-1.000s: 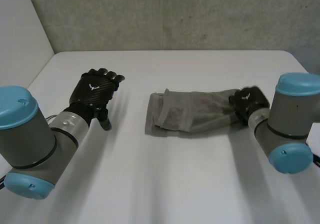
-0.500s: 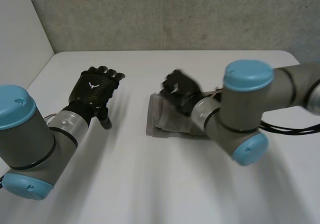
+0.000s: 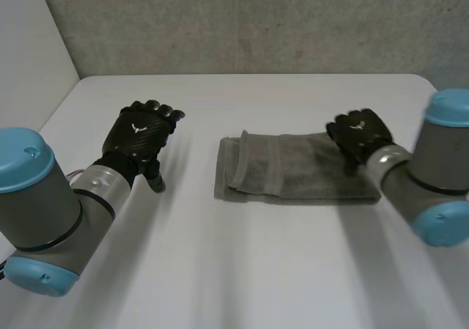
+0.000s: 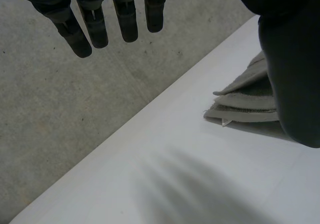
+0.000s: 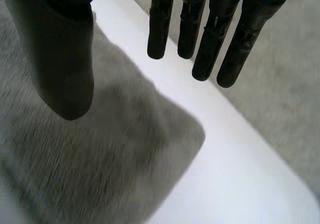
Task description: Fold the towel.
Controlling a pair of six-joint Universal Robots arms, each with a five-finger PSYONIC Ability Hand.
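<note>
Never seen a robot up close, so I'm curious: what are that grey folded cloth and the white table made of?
The grey folded towel looks like terry cotton: matte, fuzzy nap, limp layered edges. The white table seems smooth laminate or painted board: flat, even, faintly glossy.

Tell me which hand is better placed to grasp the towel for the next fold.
Right, most likely. The right hand is over the right end of the towel, fingers straight and empty. The left hand sits well aside over the table, apart from it.
</note>
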